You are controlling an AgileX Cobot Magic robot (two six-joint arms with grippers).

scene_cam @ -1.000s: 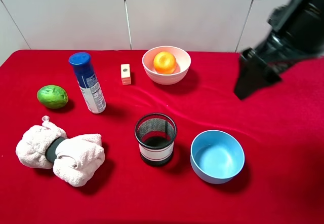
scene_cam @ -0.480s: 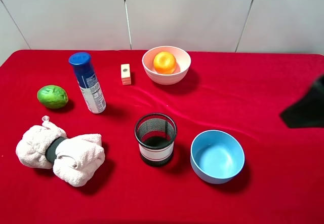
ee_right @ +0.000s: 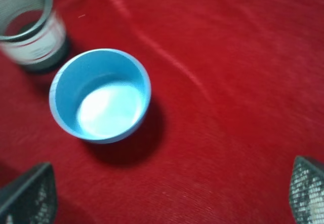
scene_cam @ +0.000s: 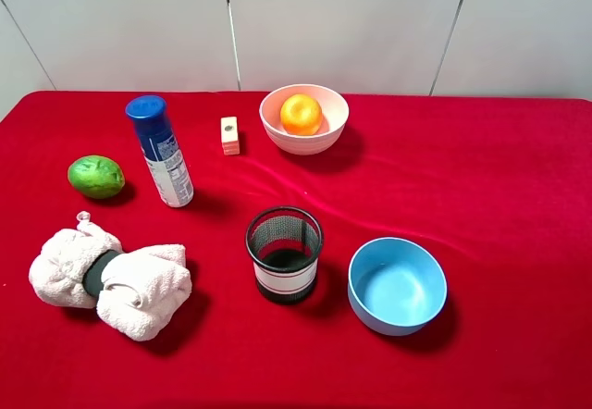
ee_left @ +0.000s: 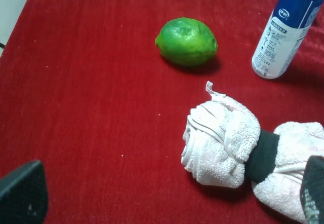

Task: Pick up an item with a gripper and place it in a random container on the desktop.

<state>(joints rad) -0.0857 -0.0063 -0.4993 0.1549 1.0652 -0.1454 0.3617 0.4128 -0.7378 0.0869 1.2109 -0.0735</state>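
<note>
Nearest the front edge of the red-clothed desktop [scene_cam: 518, 150], toward the left corner, lies a rolled white towel [scene_cam: 111, 279] cinched by a dark band; toward the right, a light blue bowl [scene_cam: 398, 285] sits upright with nothing in it, and just to its left a black mesh cup [scene_cam: 284, 254] stands upright, near the bowl but not touching. Mid-depth on the left side, a green lime-like fruit [scene_cam: 96, 176] rests close to the left edge, with a blue-capped spray can [scene_cam: 160, 151] standing slightly tilted to its right. Toward the back edge, a small cream block [scene_cam: 229, 135] stands beside the pale pink-white bowl [scene_cam: 304, 134], and the orange [scene_cam: 302, 114] rests inside that bowl, its top rising above the rim. No arm shows in the high view. Left wrist view: left gripper [ee_left: 167, 196] hangs over the front-left area with the towel roll [ee_left: 238, 148], lime [ee_left: 186, 41] and spray can [ee_left: 283, 29] ahead of it; only the two dark fingertips [ee_left: 23, 191] show at the frame corners, spread wide with nothing between them. Right wrist view (motion-blurred): right gripper [ee_right: 172, 193] is over the front-right area above the blue bowl [ee_right: 66, 117] and mesh cup [ee_right: 30, 29]; its fingertips [ee_right: 30, 196] likewise sit far apart, holding nothing.
</note>
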